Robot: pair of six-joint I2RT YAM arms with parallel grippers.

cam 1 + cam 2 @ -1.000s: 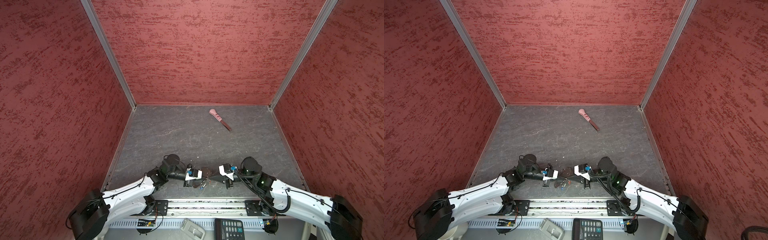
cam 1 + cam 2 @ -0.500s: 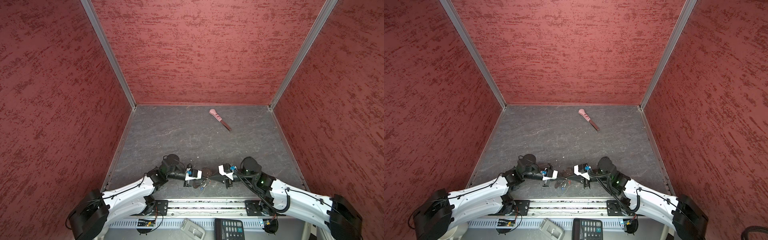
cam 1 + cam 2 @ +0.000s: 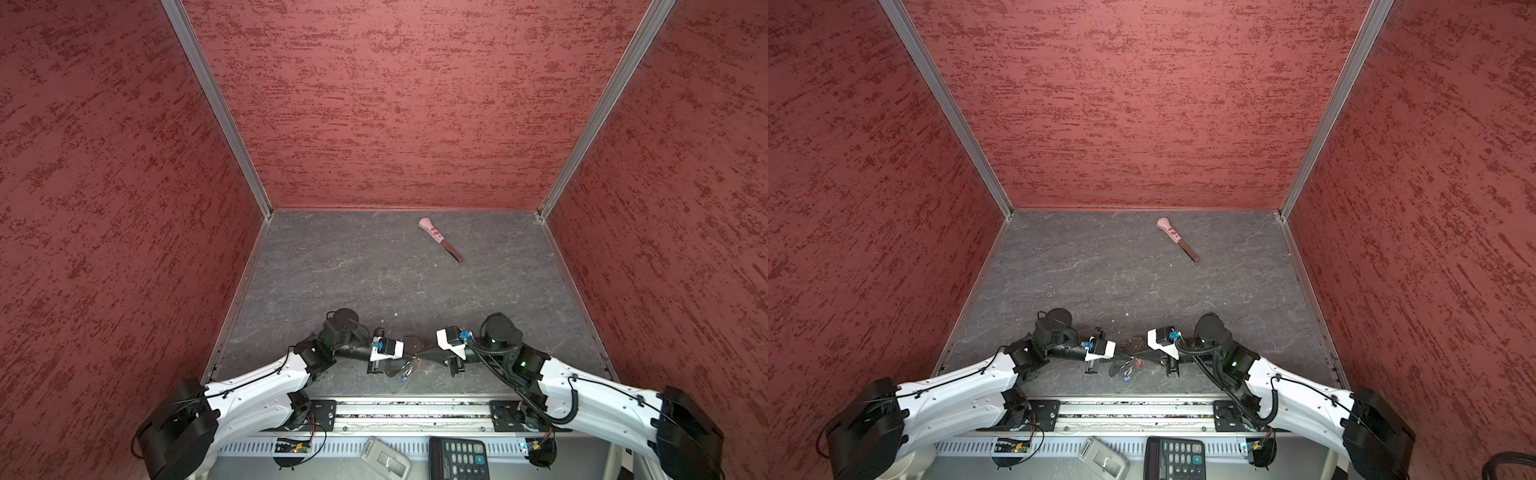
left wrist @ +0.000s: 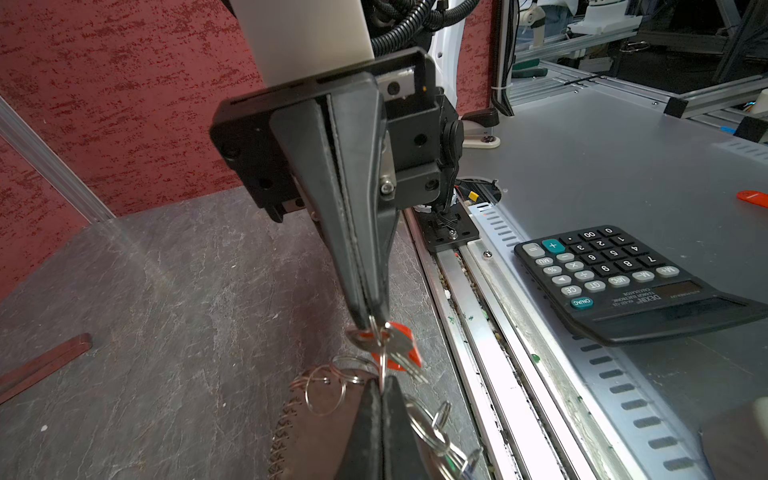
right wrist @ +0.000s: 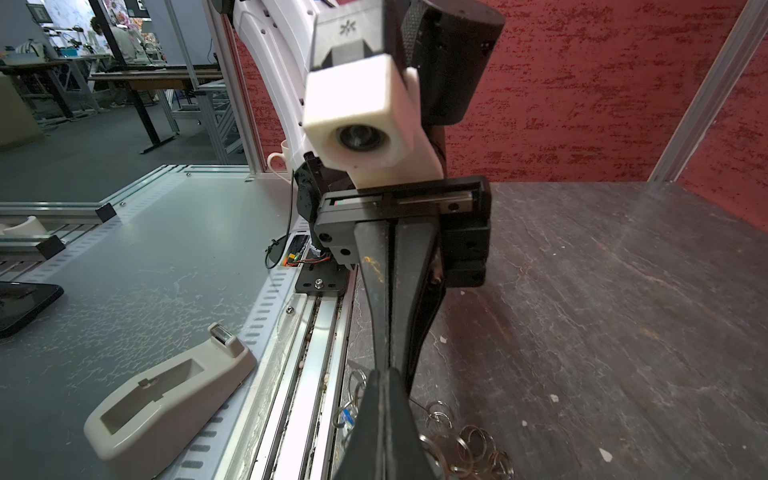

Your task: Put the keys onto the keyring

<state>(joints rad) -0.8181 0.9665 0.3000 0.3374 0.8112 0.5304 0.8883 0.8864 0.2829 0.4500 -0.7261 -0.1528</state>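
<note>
Threading step. Left gripper (image 4: pixel 382 390) clamped on a ring of the keyring (image 4: pixel 323 390); right gripper (image 4: pixel 371 314) seemingly clamped on the red key (image 4: pixel 401 345); tip to tip, mid front edge of bench (image 3: pixel 374 270). Next: ease key's hole along the split ring

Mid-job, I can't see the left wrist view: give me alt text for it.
The shut right hand meets the shut left hand tip to tip, pinching the red-tagged key, while the left hand grips a ring of the keyring. A calculator lies outside the work area.
</note>
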